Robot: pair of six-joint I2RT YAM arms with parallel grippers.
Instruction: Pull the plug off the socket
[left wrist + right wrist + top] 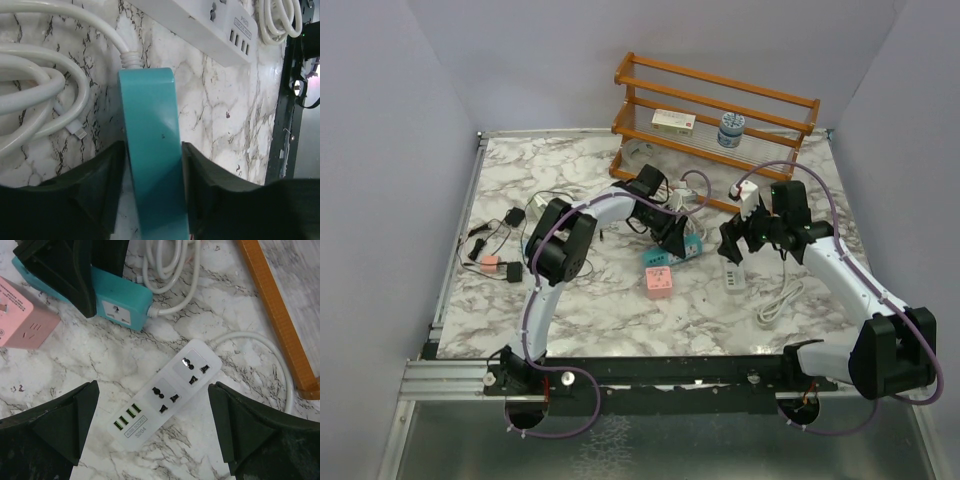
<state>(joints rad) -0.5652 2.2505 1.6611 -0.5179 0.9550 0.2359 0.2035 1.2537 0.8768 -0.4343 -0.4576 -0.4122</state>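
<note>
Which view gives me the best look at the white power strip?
Right wrist: the whole white power strip lies in frame, both sockets, USB ports and label facing the camera. Left wrist catches only its USB end at the top edge. Top external shows it small, detail lost.

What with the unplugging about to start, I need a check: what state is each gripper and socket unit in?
Left gripper: opening around teal power strip.
Teal power strip: between the left gripper's fingers, end socket empty.
Right gripper: open, above white power strip.
White power strip: sockets and USB ports empty.
Pink cube socket: visible side socket empty.
</note>
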